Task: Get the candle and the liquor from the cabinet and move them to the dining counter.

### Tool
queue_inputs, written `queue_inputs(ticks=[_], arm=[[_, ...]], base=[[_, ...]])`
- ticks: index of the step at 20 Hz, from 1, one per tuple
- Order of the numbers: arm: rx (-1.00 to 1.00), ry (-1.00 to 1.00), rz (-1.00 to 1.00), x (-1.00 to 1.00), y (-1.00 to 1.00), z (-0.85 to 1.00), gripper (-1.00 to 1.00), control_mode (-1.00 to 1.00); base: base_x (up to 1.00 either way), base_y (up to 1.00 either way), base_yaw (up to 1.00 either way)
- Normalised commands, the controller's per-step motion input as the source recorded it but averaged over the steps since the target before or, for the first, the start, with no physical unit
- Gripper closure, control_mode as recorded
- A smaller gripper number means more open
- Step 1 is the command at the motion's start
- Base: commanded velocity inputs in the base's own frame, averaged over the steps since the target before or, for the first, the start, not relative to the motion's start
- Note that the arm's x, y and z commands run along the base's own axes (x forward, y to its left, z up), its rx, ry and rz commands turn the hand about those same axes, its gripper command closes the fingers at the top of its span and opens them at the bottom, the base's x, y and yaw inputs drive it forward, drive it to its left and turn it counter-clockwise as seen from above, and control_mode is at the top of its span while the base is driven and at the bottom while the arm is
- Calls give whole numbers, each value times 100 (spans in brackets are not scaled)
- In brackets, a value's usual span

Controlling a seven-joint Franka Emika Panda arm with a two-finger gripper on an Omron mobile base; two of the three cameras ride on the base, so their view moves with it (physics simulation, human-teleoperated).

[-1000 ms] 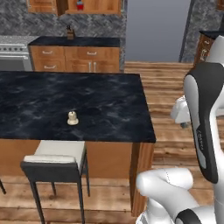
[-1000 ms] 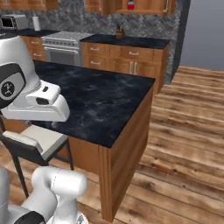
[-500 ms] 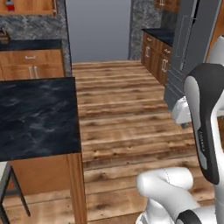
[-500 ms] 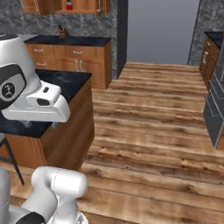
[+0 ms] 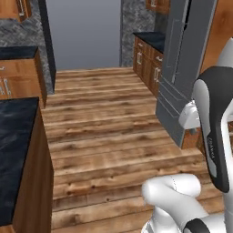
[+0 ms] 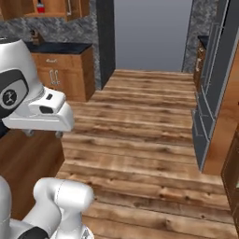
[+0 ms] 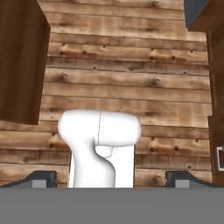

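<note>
Dining counter [image 5: 16, 150] sits at the near left, wood floor [image 5: 109, 123] in the middle, tall grey fridge [image 5: 182, 68] on the right. Liquor [image 6: 40, 7] is far left in the open cabinet [image 6: 56, 7]. Gripper [image 7: 112, 178] fingertips are spread wide, nothing between them.

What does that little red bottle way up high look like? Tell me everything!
The liquor is a tiny bottle with a red body and a paler top, too small to make out more. It stands upright on a shelf inside the open brown wooden cabinet, high on the wall above a black counter. Nothing but the shelf touches it.
</note>
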Motion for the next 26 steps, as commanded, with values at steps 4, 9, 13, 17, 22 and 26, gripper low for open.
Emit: queue_inputs(ticks=[4,9,13,17,22,26], arm=[[0,0,0,0,0,0,-100,100],[0,0,0,0,0,0,-100,100],[0,0,0,0,0,0,-100,100],[0,0,0,0,0,0,-100,100],[0,0,0,0,0,0,-100,100],[0,0,0,0,0,0,-100,100]], base=[[100,-8,2],[100,-3,3],[100,0,7],[100,-4,13],[100,-10,22],[100,-3,41]])
